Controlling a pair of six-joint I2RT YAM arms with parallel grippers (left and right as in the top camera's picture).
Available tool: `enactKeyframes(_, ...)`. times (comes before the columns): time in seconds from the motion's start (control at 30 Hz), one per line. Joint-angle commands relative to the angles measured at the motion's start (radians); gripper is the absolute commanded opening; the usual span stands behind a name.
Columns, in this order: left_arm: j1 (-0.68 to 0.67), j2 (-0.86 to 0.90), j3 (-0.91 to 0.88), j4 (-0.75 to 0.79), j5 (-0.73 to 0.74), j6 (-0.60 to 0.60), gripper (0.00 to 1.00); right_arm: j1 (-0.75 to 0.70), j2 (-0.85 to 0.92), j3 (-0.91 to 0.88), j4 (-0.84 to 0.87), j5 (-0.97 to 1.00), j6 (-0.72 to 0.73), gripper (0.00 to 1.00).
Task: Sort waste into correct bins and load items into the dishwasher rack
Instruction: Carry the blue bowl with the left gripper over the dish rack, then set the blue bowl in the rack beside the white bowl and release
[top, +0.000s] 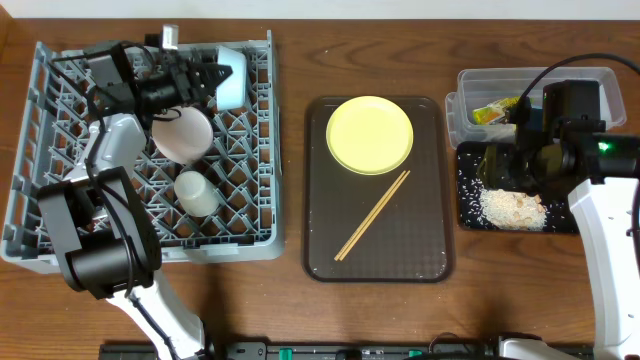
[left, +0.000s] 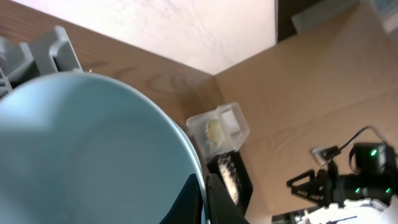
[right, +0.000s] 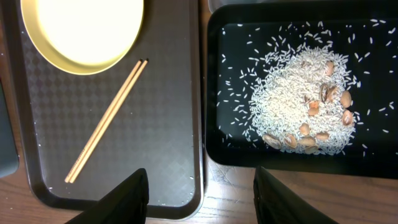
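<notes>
My left gripper (top: 208, 73) is shut on the rim of the light blue bowl (top: 230, 76) over the far side of the grey dishwasher rack (top: 60, 215). In the left wrist view the bowl (left: 87, 149) fills the left side, with its rim between my jaws (left: 206, 200). A white bowl (top: 182, 134) and a small white cup (top: 197, 192) lie in the rack. The yellow-green plate (top: 370, 133) and the two chopsticks (top: 372, 215) lie on the brown tray (top: 420, 250). My right gripper (right: 202, 199) is open and empty above the gap between the brown tray (right: 155, 155) and the black tray (right: 217, 74) of rice (right: 292, 106).
The clear tub (top: 590, 82) at the far right holds the yellow-green wrapper (top: 492, 113). The black tray (top: 470, 215) lies just in front of it, with rice (top: 512, 208) piled in it. My right arm (top: 565, 125) hangs over both bins. Bare wooden table runs along the front edge.
</notes>
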Motion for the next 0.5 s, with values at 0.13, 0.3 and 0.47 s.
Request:
enactKeyframes(0.13, 0.045, 0.018, 0.014, 0.022, -0.093, -0.272, 0.06, -0.013, -0.002, 0.0, -0.001, 0.005, -0.009, 0.52)
enactKeyframes(0.3, 0.045, 0.019, 0.014, 0.022, -0.095, -0.276, 0.06, -0.013, -0.002, 0.0, 0.0, 0.005, -0.009, 0.52)
enactKeyframes(0.47, 0.045, 0.019, 0.014, 0.031, -0.095, -0.374, 0.06, -0.013, -0.002, 0.0, 0.0, 0.006, -0.009, 0.52)
